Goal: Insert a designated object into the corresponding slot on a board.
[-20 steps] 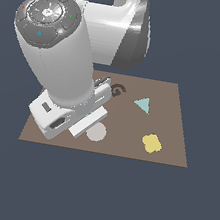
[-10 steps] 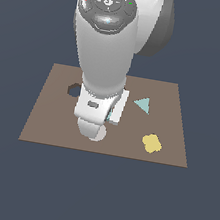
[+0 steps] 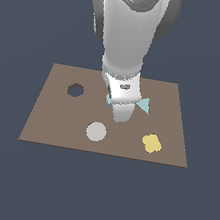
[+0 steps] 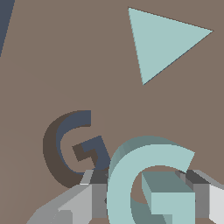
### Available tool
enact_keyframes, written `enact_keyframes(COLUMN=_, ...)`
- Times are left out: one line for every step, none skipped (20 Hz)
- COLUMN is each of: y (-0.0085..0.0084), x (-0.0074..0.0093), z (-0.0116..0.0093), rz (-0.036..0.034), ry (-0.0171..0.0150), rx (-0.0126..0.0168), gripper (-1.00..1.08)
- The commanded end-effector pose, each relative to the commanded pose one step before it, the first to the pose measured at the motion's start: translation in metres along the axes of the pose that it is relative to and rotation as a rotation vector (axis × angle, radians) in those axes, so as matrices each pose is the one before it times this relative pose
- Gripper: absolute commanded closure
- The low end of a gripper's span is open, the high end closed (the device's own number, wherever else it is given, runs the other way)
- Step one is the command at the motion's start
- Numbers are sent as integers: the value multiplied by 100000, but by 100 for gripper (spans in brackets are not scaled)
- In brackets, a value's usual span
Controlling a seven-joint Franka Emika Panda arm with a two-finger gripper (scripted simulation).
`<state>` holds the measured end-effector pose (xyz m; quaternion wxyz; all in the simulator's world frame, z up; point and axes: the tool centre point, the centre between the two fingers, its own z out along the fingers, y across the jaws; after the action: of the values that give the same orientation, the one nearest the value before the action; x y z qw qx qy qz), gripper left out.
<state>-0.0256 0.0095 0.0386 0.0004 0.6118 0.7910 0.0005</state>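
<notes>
Against a plain dark backdrop sits the brown board. My tool has its fingers closed on the teal G, held above and just beside the G-shaped slot. Any offset or twist could jam it on the rim.

This is a simulated test scene, not a real room: a flat brown board floats against a plain, even dark blue-grey backdrop with no walls, floor or furniture. Every surface is smooth and single-coloured, from the white robot arm to the flat-shaded pieces such as the grey disc.
</notes>
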Motion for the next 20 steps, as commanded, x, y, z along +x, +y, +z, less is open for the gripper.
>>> enact_keyframes(y=-1063, x=575, z=-57, rz=-9156, ry=-32, rx=-34, gripper=108)
enact_keyframes(y=-362, x=204, z=-13, rz=-3080, ry=2, rx=7, gripper=108)
enact_keyframes(y=-341, x=191, z=-12, rz=-2893, ry=2, rx=7, gripper=108)
enact_keyframes(y=-319, x=178, z=-11, rz=-2707, ry=2, rx=7, gripper=108)
enact_keyframes(y=-298, x=166, z=-10, rz=-2526, ry=2, rx=6, gripper=108)
enact_keyframes(y=-278, x=152, z=-9, rz=-2348, ry=2, rx=6, gripper=108)
enact_keyframes(y=-257, x=137, z=-9, rz=-2164, ry=1, rx=6, gripper=108)
enact_keyframes(y=-238, x=122, z=-8, rz=-1987, ry=1, rx=5, gripper=108)
enact_keyframes(y=-220, x=111, z=-7, rz=-1837, ry=0, rx=5, gripper=108)
enact_keyframes(y=-203, x=101, z=-7, rz=-1684, ry=0, rx=5, gripper=108)
enact_keyframes(y=-184, x=92, z=-6, rz=-1527, ry=0, rx=4, gripper=108)
enact_keyframes(y=-164, x=82, z=-5, rz=-1364, ry=0, rx=4, gripper=108)
enact_keyframes(y=-145, x=71, z=-5, rz=-1200, ry=0, rx=3, gripper=108)
enact_keyframes(y=-125, x=61, z=-4, rz=-1038, ry=0, rx=3, gripper=108)
enact_keyframes(y=-107, x=49, z=-3, rz=-873, ry=0, rx=2, gripper=108)
enact_keyframes(y=-87, x=38, z=-3, rz=-711, ry=0, rx=2, gripper=108)
enact_keyframes(y=-68, x=27, z=-2, rz=-548, ry=-1, rx=1, gripper=108)
enact_keyframes(y=-49, x=14, z=-2, rz=-384, ry=-1, rx=1, gripper=108)
enact_keyframes(y=-32, x=1, z=-1, rz=-218, ry=-2, rx=0, gripper=108)
enact_keyframes(y=-9, x=-6, z=-1, rz=-69, ry=-2, rx=0, gripper=108)
